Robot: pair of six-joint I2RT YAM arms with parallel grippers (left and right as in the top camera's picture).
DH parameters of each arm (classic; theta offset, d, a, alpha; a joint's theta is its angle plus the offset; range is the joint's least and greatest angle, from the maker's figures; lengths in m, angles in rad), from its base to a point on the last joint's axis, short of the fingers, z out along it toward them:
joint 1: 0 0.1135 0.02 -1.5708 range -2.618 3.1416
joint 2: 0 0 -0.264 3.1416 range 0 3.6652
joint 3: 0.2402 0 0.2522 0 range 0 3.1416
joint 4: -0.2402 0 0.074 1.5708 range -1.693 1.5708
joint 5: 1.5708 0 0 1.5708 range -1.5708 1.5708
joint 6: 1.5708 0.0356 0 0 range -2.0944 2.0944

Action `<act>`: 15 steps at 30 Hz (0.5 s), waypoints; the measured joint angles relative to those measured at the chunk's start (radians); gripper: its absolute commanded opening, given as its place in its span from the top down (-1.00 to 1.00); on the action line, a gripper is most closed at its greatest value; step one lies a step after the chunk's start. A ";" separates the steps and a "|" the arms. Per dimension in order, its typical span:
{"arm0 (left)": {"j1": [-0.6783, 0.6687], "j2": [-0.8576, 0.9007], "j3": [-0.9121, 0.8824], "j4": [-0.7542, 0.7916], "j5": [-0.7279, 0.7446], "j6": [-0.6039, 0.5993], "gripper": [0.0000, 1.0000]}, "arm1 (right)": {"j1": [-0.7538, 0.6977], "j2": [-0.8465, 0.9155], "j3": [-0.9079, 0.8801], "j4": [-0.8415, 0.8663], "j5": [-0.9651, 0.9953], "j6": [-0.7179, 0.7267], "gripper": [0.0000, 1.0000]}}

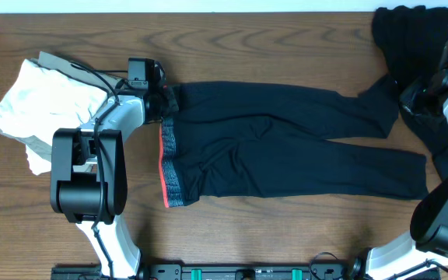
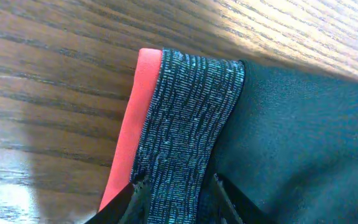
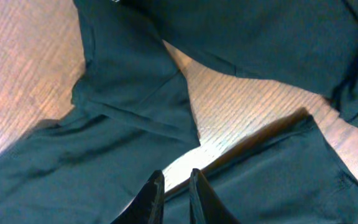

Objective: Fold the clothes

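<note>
Leggings point(image 1: 286, 148) lie flat across the counter point(image 1: 286, 47), waistband point(image 2: 185, 112) on your left side, legs running right. Your left gripper point(image 2: 178, 186) is part-closed, over the waistband's far corner, likely to lift it for the fold. Your right gripper point(image 3: 176, 177) hangs over the leg ends, jaws barely parted, holding nothing.

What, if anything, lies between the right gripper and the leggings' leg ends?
Nothing visible. The right gripper hangs just over the leg ends of the leggings, with leg fabric and a strip of bare table showing below its fingertips. The other black garment lies further back at the table's corner, not under the gripper.
</note>
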 measured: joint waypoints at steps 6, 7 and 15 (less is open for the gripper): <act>0.000 -0.002 0.002 -0.014 0.005 0.000 0.28 | 0.004 0.001 0.000 0.129 -0.085 -0.026 0.53; 0.000 -0.002 0.002 -0.014 0.006 0.000 0.28 | 0.007 0.001 0.000 0.151 -0.097 -0.034 0.44; 0.000 -0.002 0.003 -0.024 0.006 0.000 0.28 | 0.098 0.011 0.000 0.206 -0.149 -0.233 0.14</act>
